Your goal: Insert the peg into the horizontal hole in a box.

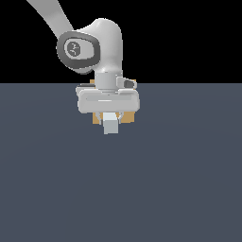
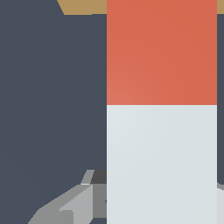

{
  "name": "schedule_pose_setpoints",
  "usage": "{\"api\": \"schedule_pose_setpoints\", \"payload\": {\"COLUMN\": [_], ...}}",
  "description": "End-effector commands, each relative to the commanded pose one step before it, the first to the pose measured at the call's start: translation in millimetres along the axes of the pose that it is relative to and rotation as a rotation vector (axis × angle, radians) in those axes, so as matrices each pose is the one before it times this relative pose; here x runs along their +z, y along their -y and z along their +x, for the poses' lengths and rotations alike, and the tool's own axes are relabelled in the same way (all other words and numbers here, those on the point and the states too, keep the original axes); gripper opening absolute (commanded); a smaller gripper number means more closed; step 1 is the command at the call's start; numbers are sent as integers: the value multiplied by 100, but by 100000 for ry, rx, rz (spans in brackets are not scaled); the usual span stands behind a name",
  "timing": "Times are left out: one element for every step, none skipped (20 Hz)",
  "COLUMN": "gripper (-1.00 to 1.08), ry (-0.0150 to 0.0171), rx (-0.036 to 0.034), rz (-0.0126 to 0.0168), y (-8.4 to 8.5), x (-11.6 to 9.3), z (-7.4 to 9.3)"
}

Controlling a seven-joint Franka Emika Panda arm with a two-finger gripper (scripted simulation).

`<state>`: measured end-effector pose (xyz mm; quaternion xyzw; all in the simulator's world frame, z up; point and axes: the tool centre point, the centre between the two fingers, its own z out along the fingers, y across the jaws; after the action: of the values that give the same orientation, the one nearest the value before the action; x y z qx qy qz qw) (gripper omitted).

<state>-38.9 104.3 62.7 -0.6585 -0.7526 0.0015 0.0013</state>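
— Peg point(image 1: 110, 125) first: where is it seen?

— It is held in the tool point(image 1: 109, 116), with its pale grey-white end poking out toward the camera in the exterior view. In the wrist view the red-orange end is seen pointing at the box point(image 2: 83, 6).

— Is the tool clenched?

— Yes. Its fingers point(image 2: 65, 205) are pressed against the pale part of the peg, one on each side.

— Where is the box found?

— It is set on the dark tabletop point(image 1: 121, 189), right behind the tool. Only small tan bits are seen around the arm's white hand.

— Can the hole be seen?

— No. It is hidden by the arm and the peg, so it cannot be told if the peg is inside.
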Motion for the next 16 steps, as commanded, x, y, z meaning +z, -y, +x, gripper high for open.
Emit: {"api": "schedule_pose_setpoints", "payload": {"gripper": [-100,-100,-100,-100,-100,-100,-100,-100,-100,-100,-100,-100,-100,-100,-100,-100], "ry": [-1,0,0,0,0,0,0,34,-84,-84,0,0,0,42,0,0], "rx": [43,-169,-98,-49,0,0,0,61,-133,-134,0,0,0,27,0,0], "rz": [-393,0,0,0,0,0,0,408,-380,-383,0,0,0,447,0,0], "y": [-172,-4,-1,0,0,0,0,141,-144,-144,0,0,0,156,2,5], "x": [-175,14,9,3,0,0,0,188,-179,-181,0,0,0,209,0,1], "z": [-116,-81,-55,-11,0,0,0,-22,46,46,0,0,0,-19,39,116]}}
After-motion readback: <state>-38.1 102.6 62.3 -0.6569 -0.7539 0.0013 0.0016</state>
